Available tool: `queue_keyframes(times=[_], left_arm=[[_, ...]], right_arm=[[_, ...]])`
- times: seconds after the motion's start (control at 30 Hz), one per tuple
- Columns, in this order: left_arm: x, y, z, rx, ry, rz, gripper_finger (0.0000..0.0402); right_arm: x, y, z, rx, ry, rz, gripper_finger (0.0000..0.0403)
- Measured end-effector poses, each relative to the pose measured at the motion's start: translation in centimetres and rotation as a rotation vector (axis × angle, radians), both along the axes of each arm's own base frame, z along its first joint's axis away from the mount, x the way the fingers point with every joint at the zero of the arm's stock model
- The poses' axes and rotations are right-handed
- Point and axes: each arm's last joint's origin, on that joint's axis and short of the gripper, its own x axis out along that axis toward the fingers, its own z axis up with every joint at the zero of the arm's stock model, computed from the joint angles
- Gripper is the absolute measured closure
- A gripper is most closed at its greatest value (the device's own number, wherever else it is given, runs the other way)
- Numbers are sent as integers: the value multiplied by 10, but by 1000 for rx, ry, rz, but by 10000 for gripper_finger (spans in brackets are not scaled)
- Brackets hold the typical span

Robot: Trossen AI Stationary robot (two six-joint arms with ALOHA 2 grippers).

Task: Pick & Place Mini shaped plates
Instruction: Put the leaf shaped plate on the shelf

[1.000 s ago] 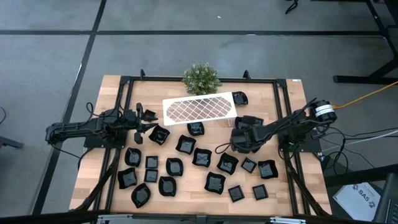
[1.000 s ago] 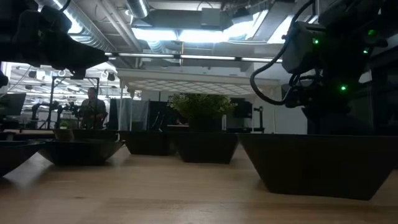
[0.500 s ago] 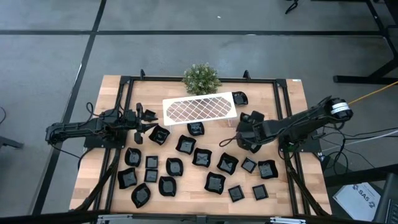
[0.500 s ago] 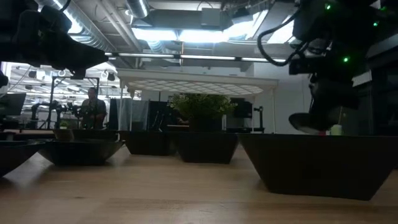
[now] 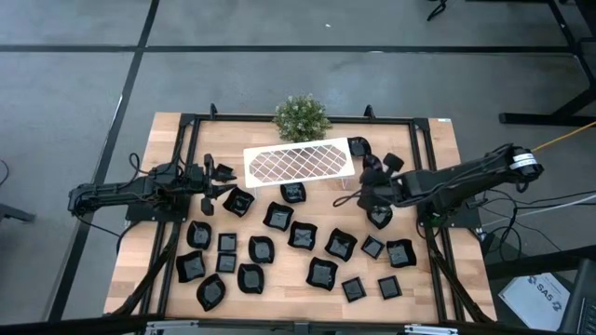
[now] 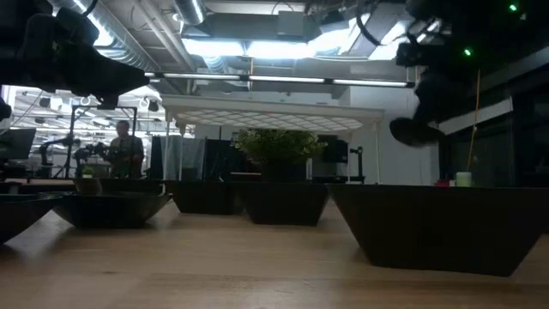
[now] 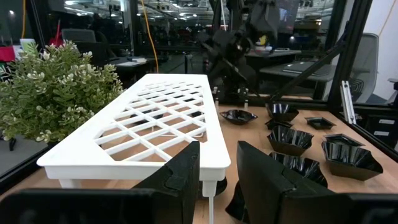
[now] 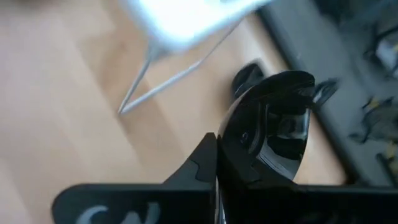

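Many small glossy black mini shaped plates (image 5: 302, 234) lie scattered on the wooden table in front of the white lattice rack (image 5: 298, 162). My right gripper (image 5: 374, 177) hangs above the table by the rack's right end, shut on one black plate (image 8: 273, 124), which also shows in the low view (image 6: 416, 130). My left gripper (image 7: 217, 177) waits open and level at the table's left (image 5: 219, 181), facing the rack, with nothing between its fingers. My right gripper pinches the plate's rim (image 8: 231, 155) between its two shut fingers, on the edge nearest the wrist. The fingers slant down toward the rack. The plate sticks out beyond the fingertips, tilted, its hollow showing, lifted clear of the table.
A small green plant (image 5: 301, 117) stands behind the rack. One black plate (image 5: 358, 146) lies by the rack's right end, another (image 5: 379, 216) just near of my right gripper. The rack's thin leg (image 8: 163, 84) stands close by. Black frame rails run along the table's sides.
My right gripper has risen from among the plates with one plate in its fingers, lifting it clear of the table. It has gone a little toward the far edge and the rack's right end, and has rolled as it rose.
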Motion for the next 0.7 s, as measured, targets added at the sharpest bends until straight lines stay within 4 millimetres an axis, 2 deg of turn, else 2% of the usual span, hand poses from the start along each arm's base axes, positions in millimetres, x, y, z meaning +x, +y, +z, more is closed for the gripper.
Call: queue_keyframes(times=[0.2,0.37,0.57,0.7], left_arm=[[0,0,0,0,0,0,302],[0,0,0,0,0,0,302],[0,0,0,0,0,0,302],[0,0,0,0,0,0,302]], right_arm=[[14,-4,34,-130,2,70,399],[24,-3,58,-210,24,199,399],[39,2,66,-237,18,448,399],[47,3,66,-272,23,510,399]])
